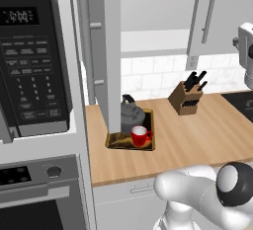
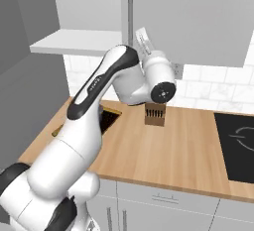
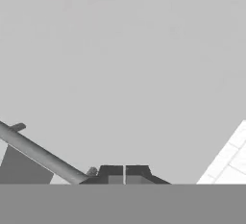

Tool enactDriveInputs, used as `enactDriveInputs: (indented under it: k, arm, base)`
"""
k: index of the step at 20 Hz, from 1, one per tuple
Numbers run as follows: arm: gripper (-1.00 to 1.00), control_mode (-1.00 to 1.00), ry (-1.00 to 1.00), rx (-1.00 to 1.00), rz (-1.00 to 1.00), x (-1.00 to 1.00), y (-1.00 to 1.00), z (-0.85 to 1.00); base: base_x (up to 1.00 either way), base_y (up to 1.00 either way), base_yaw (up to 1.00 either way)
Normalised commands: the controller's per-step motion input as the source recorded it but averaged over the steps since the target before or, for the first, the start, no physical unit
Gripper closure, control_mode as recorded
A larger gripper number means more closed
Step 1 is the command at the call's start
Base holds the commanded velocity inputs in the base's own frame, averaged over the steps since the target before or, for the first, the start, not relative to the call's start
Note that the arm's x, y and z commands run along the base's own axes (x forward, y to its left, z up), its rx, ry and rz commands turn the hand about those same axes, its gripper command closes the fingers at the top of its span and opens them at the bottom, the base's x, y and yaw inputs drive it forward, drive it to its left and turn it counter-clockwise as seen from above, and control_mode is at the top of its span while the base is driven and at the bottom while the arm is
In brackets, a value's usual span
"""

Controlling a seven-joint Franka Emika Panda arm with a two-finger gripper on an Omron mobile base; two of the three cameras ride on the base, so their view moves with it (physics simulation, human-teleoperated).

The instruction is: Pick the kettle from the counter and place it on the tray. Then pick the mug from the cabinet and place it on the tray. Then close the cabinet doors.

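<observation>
Against cabinet door [image 3: 120,74], end effector [image 3: 124,176], seemingly pressed.

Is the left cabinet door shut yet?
No, open: the left door stands edge-on, swung out over the counter.

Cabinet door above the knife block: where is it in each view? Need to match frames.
Left base view: cabinet door at upper right, above the knife block.
Right base view: the door spans the top centre to right, knife block below its left edge.
Hand view: the door is the grey panel across the frame.
Shared landmark: its silver bar handle.
</observation>
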Motion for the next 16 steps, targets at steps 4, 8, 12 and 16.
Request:
enactDriveInputs:
  k: [4,8,12,16]
  arm:
    - [1.0,-1.0,0.1,-0.01,-0.03,-0.85,0.07,0.14]
    - [1.0,-1.0,0.04,-0.04,0.01,-0.37,0.02,-0.03]
    - [1.0,-1.0,0.0,-0.06,0.0,-0.01,0.08,-0.01]
    - [1.0,-1.0,0.0,-0.01,0.0,-0.21,0.28,0.0]
  base:
    - [0.0,0.0,0.0]
    - [0.0,0.0,0.0]
    - [0.0,0.0,0.0]
    - [0.0,0.0,0.0]
